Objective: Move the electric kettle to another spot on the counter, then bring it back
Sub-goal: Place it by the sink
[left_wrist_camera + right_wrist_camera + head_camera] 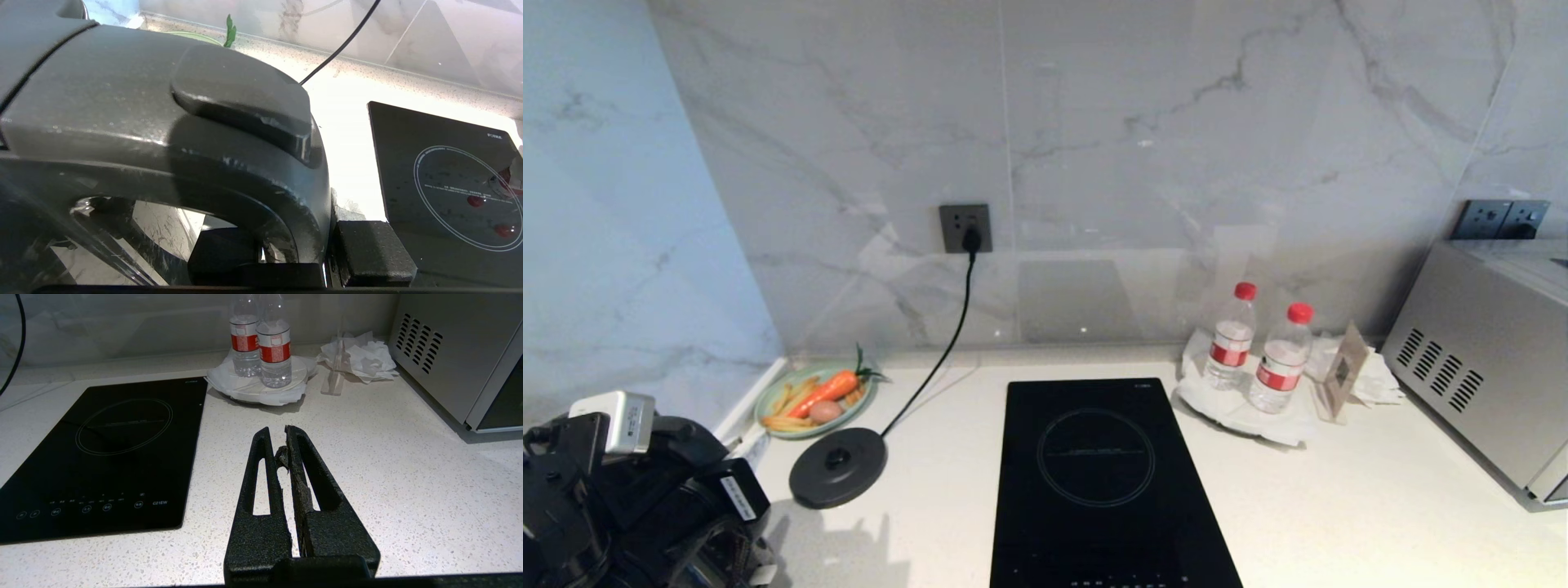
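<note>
**Kettle off its base, held by the handle at the counter's left edge**

Counter (1339,506): white speckled worktop; hob (1098,482) taken as landmark. 
Base disc (838,467) lies left of the hob, bare, cord running up to the wall socket (965,228), so the kettle is off it.
Electric kettle (163,122): further left of the hob than the disc, at the frame's lower-left corner. The left wrist view is filled by its lid and loop handle.
Left gripper (327,249): jaws drawn in narrowly on the handle, one finger pad (374,251) outside the loop. Gripping the handle probably keeps the jug upright.
Right gripper (282,457): parked over bare counter right of the hob, jaws nearly together, empty.
</note>
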`<state>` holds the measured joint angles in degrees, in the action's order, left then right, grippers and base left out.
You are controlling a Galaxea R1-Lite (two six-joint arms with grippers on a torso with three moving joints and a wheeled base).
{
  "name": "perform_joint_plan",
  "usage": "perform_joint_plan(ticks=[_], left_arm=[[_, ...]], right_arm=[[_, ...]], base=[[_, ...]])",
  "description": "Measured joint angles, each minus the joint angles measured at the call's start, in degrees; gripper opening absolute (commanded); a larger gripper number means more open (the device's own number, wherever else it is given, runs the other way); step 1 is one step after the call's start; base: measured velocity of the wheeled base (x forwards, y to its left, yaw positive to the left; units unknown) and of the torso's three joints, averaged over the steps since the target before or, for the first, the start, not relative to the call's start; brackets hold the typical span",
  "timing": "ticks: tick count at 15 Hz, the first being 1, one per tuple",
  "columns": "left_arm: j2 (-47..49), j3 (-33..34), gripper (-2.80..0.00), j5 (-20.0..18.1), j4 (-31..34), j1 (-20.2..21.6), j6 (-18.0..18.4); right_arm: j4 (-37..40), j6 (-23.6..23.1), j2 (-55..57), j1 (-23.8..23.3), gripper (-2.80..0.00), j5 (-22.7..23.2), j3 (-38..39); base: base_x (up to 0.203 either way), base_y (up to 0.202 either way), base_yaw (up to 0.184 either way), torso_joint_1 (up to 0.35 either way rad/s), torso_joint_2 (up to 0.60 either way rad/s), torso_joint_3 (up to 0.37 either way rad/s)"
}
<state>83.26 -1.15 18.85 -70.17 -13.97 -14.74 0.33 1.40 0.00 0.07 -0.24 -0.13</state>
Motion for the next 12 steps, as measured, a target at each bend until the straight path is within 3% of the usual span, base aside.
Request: perform_joint_plan(ticks=[4, 12], left_arm=[[-0.1, 0.0, -2.80, -0.2, 0.0, -0.1, 0.0], [0.1, -0.3, -2.80, -0.1, 0.0, -0.1, 0.1]], right_arm=[[-0.1, 0.0, 0.0, 0.0, -2.80, 0.0, 0.0], [0.0, 0.0, 0.0, 0.0, -2.80, 0.0, 0.0]], base=[[0.001, -0.001, 0.021, 0.002, 0.00, -0.001], [-0.001, -0.009, 0.152, 0.004, 0.00, 0.002]])
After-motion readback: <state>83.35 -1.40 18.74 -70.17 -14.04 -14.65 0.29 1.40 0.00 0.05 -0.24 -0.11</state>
